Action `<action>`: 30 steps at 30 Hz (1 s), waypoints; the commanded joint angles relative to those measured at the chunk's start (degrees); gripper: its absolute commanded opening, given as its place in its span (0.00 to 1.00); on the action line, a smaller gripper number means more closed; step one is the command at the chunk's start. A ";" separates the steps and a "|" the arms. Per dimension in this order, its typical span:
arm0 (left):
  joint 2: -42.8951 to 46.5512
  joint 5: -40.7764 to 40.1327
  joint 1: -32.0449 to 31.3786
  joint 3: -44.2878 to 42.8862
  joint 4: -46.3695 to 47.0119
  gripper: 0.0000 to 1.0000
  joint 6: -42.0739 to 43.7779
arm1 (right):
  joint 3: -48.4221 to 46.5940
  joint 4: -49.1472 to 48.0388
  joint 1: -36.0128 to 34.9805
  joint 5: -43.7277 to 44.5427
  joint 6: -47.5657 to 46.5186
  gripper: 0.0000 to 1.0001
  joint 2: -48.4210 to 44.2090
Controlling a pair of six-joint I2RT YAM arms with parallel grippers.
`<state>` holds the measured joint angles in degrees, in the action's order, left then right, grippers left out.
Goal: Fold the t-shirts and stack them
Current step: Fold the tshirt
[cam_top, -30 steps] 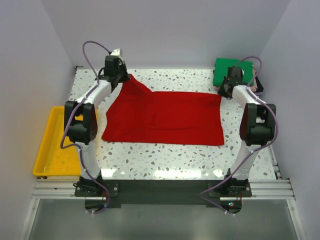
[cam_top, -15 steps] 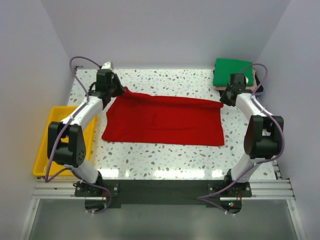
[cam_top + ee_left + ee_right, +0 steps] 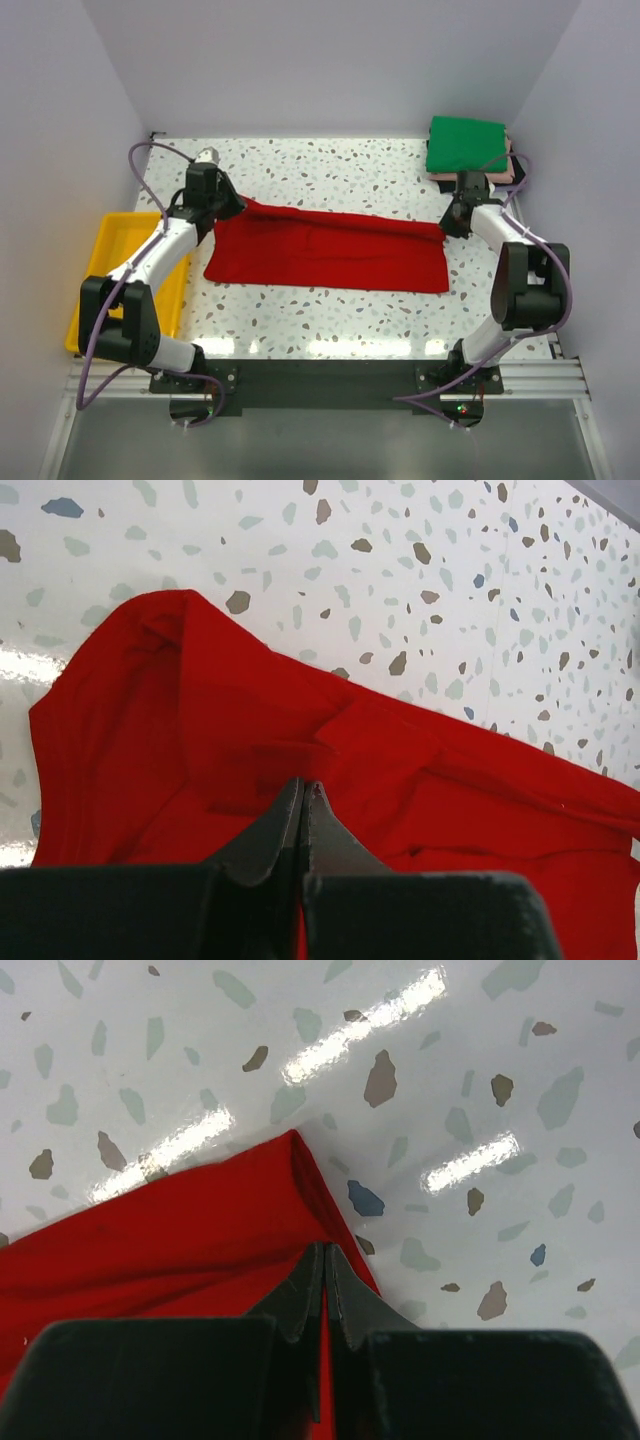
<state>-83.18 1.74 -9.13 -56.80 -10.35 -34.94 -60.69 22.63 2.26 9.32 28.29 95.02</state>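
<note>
**A:** Where's the red shirt?

**B:** Spread on the worktop. It starts just near-left of the green shirt and runs leftward away from it. Its long axis goes side to side, so it spans both arms.

**A:** And the grippers?

**B:** Both are fully closed, each nipping red cloth. The right gripper has the far corner nearest the green shirt. The left gripper has the far edge at the end well away from it (by a sleeve, I think, given the bunched seams).

**A:** Which way is the rest of the shirt from them?

**B:** Toward the arm bases. The held far edge runs fairly straight between the two grippers, and the near hem lies flat on the side away from the green shirt. I'd judge the fold goes across the short axis, far edge onto near hem. Both arms would move together, since each sits at its own end.

**A:** How will it handle?

**B:** It's a soft matte knit, limp, creasing near the left pinch, with a rolled lip at the right corner. The worktop is glossy and speckled, so the cloth should slide easily. The green shirt is a neat folded square.
</note>
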 commanded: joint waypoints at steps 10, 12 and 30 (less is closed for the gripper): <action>6.80 -0.86 0.34 4.58 -2.04 0.00 -2.50 | 3.46 -0.39 0.02 0.52 1.15 0.00 -8.36; 7.85 -1.03 0.25 5.72 -2.22 0.00 -2.76 | 4.87 -0.57 0.11 0.17 1.32 0.00 -8.98; 13.22 -0.25 0.25 16.89 -0.81 0.00 -4.88 | 11.47 -2.07 0.20 -0.89 2.12 0.46 -16.44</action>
<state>-71.61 1.48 -9.13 -40.56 -12.93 -38.98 -49.12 21.96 2.28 7.99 30.24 82.06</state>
